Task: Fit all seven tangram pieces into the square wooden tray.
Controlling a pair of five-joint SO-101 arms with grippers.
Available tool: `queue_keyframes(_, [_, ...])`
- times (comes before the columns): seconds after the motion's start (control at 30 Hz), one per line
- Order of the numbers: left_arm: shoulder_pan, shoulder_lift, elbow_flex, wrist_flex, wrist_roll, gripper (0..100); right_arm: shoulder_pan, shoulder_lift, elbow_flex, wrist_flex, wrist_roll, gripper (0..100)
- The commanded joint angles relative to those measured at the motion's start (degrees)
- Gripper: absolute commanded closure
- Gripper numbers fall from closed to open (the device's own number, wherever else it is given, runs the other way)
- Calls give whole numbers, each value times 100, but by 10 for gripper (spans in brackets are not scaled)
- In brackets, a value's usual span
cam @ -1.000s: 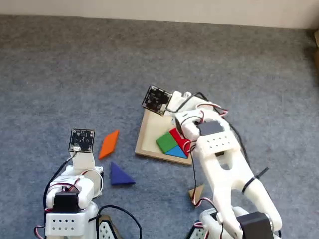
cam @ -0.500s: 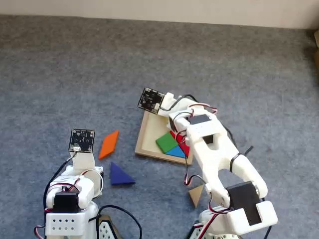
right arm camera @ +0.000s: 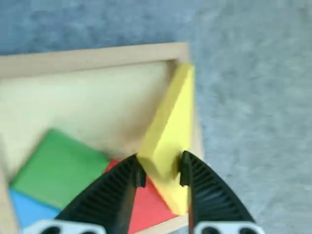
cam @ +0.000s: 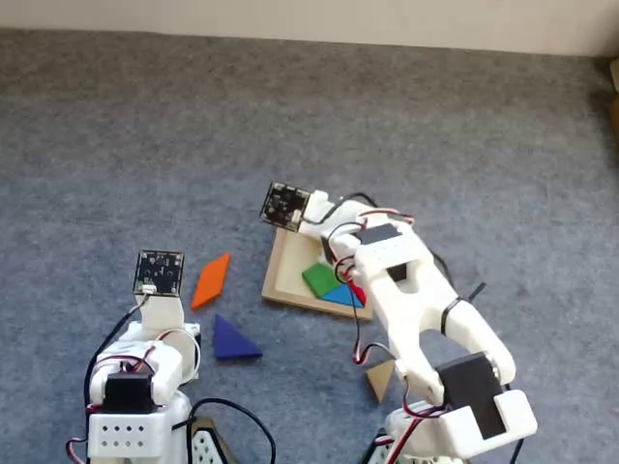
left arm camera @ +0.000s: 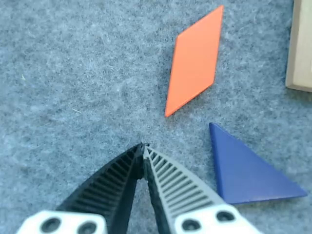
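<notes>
The square wooden tray (cam: 283, 269) lies mid-table and holds a green piece (cam: 321, 278), a light blue piece (cam: 339, 294) and a red piece (cam: 357, 291). My right arm (cam: 392, 266) stretches over it. In the right wrist view my right gripper (right arm camera: 162, 166) is shut on a yellow piece (right arm camera: 171, 127), held on edge over the tray's corner (right arm camera: 181, 48), beside the green piece (right arm camera: 58, 168) and above the red piece (right arm camera: 146, 207). My left gripper (left arm camera: 143, 147) is shut and empty above the carpet, close to the orange parallelogram (left arm camera: 195, 61) and the dark blue triangle (left arm camera: 243, 170).
A tan wooden triangle (cam: 380, 377) lies on the carpet next to the right arm's base. The orange parallelogram (cam: 211, 279) and dark blue triangle (cam: 233, 341) lie left of the tray. Grey carpet stretches open on the far side and to the right.
My right arm has swung leftward over the tray, its wrist shifting towards the tray's far left corner. The left arm and the loose pieces have not moved.
</notes>
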Motion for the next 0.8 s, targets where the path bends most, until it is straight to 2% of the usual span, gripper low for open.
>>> queue_keyframes(0.0, [-75,-242,110,18,44,993,-66,-66,-382,637,-62,875])
queue_keyframes(0.2, [-75,-242,110,18,44,993,-233,-488,-857,1727,-149,875])
queue_keyframes(0.3, [-75,-242,110,18,44,993,-330,-760,-919,1921,-712,865])
queue_keyframes(0.5, [-75,-242,110,18,44,993,-338,-1051,-884,1938,-1204,688])
queue_keyframes(0.63, [-75,-242,110,18,44,993,-338,-1332,-875,1938,-1240,724])
queue_keyframes(0.77, [-75,-242,110,18,44,993,-347,-1402,-875,1938,-1248,895])
